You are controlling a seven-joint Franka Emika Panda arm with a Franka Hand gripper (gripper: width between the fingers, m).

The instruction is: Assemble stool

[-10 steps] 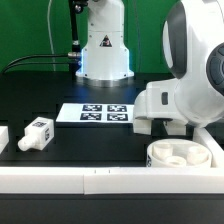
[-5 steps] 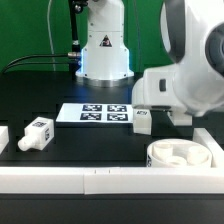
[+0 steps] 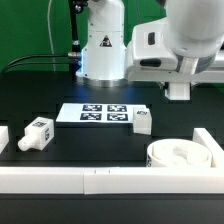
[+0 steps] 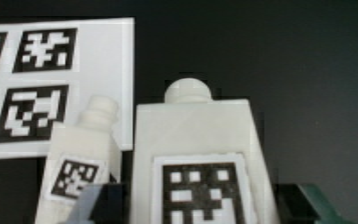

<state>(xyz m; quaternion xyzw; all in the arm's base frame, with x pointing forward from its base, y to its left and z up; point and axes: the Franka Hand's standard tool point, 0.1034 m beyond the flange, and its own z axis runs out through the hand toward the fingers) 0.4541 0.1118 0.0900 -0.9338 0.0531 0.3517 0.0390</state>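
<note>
My gripper [image 3: 178,92] is raised at the exterior view's right, above the table, shut on a white stool leg [image 4: 194,140]. In the wrist view [image 4: 197,205] the leg's tag faces the camera and its rounded peg points away. A second leg [image 3: 142,120] lies by the marker board's corner and also shows in the wrist view [image 4: 83,150]. A third leg [image 3: 38,132] lies at the exterior view's left. The round seat [image 3: 175,155], with socket recesses, sits at the front right, below my gripper.
The marker board [image 3: 95,113] lies mid-table and also shows in the wrist view [image 4: 43,70]. White border rails run along the front [image 3: 80,178] and the right [image 3: 210,140]. The robot base [image 3: 103,50] stands at the back.
The arm has risen from low beside the marker board, taking one leg up with it. The leg lying at the board's corner has come into view.
</note>
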